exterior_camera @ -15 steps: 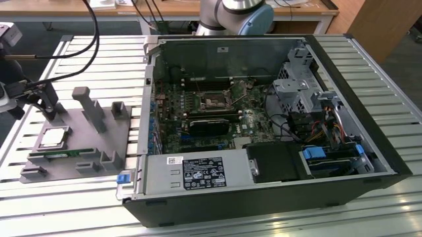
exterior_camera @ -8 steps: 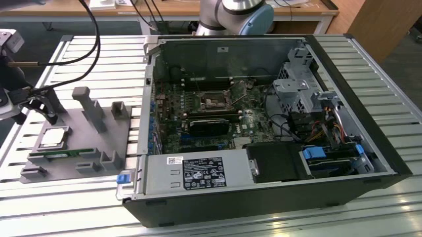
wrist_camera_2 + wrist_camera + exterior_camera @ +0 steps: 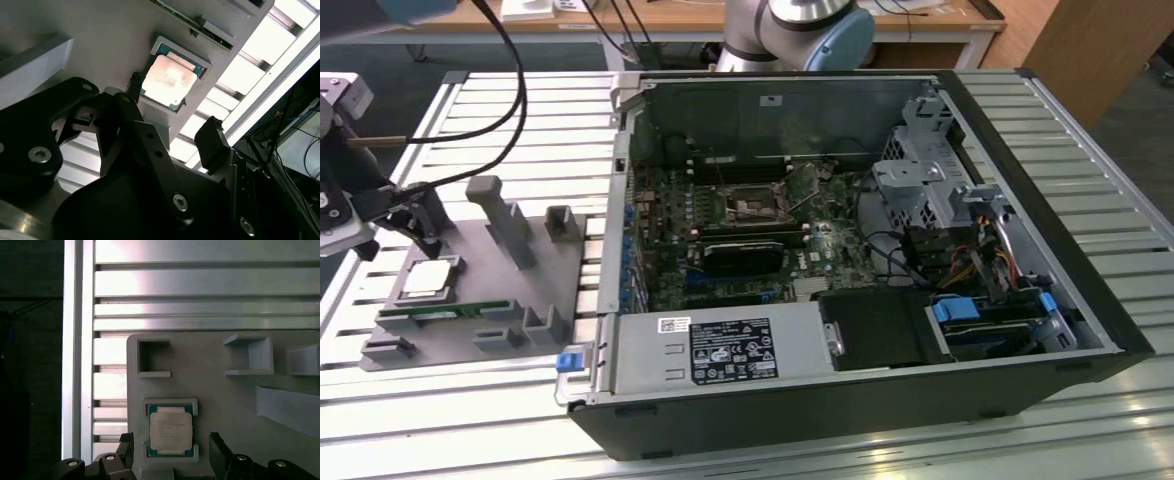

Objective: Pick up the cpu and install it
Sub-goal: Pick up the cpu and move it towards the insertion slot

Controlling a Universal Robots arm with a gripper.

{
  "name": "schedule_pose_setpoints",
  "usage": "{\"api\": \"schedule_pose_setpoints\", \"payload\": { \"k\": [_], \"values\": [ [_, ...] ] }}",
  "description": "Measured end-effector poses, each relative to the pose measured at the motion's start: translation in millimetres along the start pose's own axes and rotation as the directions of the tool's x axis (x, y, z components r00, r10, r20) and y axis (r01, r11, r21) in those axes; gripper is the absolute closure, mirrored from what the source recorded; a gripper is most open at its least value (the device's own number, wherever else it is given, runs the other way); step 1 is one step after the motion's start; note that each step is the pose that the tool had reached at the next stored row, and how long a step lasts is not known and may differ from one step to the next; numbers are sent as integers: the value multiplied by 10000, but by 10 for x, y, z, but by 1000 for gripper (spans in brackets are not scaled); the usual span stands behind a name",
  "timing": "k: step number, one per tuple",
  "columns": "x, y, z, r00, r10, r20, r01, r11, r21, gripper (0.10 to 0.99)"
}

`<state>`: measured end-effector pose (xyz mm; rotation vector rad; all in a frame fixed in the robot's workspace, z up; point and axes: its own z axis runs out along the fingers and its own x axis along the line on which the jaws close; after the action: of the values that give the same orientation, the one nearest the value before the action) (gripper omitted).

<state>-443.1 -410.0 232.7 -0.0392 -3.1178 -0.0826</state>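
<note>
**Claw and arm cropped, cpu top lost in glare**

In the first wrist view the claw [image 3: 171,439] runs off the picture's edge, its fingers [image 3: 218,452] seen only in part; in the second wrist view its dark body covers much of the grey tray [image 3: 115,35], and glare washes out the cpu [image 3: 169,80] top; in the exterior view the arm's base [image 3: 798,30] is cut by the top edge.

An open computer case [image 3: 854,410] lies on its side on a slatted metal table [image 3: 1094,130], its green circuit board [image 3: 670,225] exposed. A dark block [image 3: 740,255] sits mid-board, perhaps a cooler. A labelled metal box [image 3: 720,350] fills the near corner. At the exterior view's left sits a grey tray [image 3: 574,265] with upright posts. A green memory stick [image 3: 447,309] lies along its near edge.
</note>
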Motion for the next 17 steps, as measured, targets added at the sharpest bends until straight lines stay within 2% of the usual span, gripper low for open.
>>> {"api": "schedule_pose_setpoints", "payload": {
  "k": [7,14,17],
  "values": [
    [-2,-13,75,9996,-279,44,279,9996,5,380],
    [8,-34,158,9994,-327,107,327,9995,6,380],
    [8,-36,176,9994,-331,105,331,9995,8,380]
  ]
}}
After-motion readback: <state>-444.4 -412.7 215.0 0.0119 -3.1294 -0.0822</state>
